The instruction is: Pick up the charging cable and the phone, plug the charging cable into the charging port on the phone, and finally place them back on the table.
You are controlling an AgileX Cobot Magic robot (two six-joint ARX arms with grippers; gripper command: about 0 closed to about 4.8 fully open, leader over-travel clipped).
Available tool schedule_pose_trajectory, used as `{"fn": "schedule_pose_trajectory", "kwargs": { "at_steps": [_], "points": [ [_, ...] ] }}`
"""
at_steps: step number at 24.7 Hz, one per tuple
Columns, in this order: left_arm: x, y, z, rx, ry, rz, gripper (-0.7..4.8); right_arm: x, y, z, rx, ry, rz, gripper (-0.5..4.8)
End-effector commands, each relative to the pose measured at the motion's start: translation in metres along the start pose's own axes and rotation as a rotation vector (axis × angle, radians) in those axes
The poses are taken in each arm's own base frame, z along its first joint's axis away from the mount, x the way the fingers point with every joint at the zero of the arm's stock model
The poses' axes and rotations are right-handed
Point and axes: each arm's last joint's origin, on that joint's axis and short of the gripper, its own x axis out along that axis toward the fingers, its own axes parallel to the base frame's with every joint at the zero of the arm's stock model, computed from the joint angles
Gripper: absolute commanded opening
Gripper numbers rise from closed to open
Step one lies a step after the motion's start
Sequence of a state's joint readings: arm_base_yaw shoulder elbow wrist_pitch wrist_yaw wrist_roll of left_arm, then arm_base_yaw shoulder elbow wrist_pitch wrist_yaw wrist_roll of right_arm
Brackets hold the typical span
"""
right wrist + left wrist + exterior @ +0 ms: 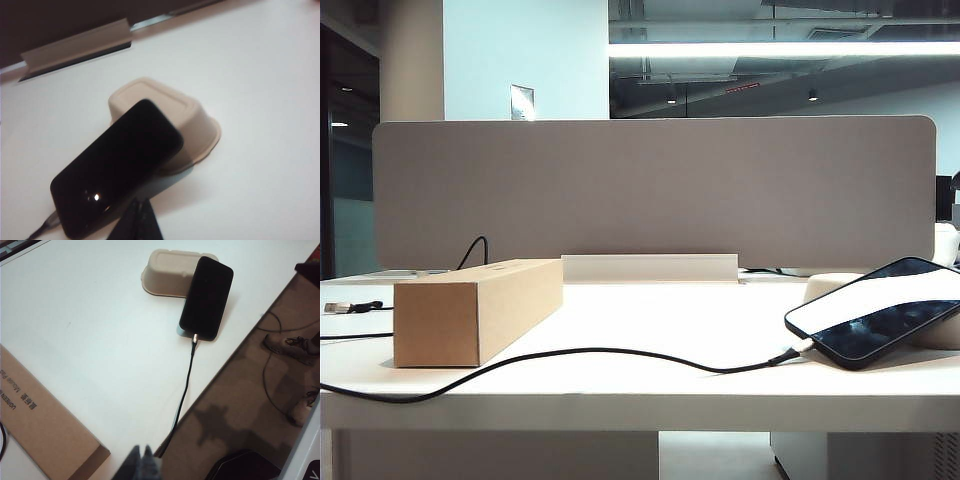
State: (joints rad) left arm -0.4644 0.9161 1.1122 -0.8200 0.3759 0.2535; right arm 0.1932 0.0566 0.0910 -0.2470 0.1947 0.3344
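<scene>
The black phone rests tilted on an upturned off-white tray at the right of the table. The charging cable is plugged into the phone's lower short edge, so the charging port is covered by the pale plug. The cord trails left across the table and over its front edge. My left gripper is shut and empty, well back from the phone near the table edge. My right gripper is shut and empty, back from the phone. Neither arm appears in the exterior view.
A long brown cardboard box lies at the left of the table. The grey divider panel runs along the back, with a white bracket at its foot. Other cords lie at far left.
</scene>
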Motion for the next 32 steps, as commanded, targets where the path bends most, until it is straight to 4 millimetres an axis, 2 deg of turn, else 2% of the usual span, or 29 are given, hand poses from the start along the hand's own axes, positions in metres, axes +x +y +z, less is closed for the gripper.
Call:
{"fn": "schedule_pose_trajectory", "kwargs": {
  "at_steps": [1,8,13,25,32],
  "points": [
    [-0.001,-0.001,0.001,0.001,-0.009,-0.001,-0.06,0.003,0.001,-0.004,0.013,-0.023,0.054,-0.08],
    [-0.001,-0.001,0.001,0.001,-0.009,-0.001,-0.06,0.007,0.002,-0.01,0.015,-0.036,0.151,-0.08],
    [-0.001,-0.001,0.001,0.002,-0.009,-0.001,-0.06,0.009,0.0,-0.017,0.007,-0.008,0.139,-0.08],
    [-0.001,0.0,0.002,0.012,-0.024,0.005,-0.06,0.009,-0.001,-0.019,-0.014,0.017,0.128,-0.07],
    [-0.001,0.007,0.014,0.058,-0.137,0.175,-0.06,0.009,-0.001,-0.019,-0.014,0.017,0.128,-0.07]
  ]
}}
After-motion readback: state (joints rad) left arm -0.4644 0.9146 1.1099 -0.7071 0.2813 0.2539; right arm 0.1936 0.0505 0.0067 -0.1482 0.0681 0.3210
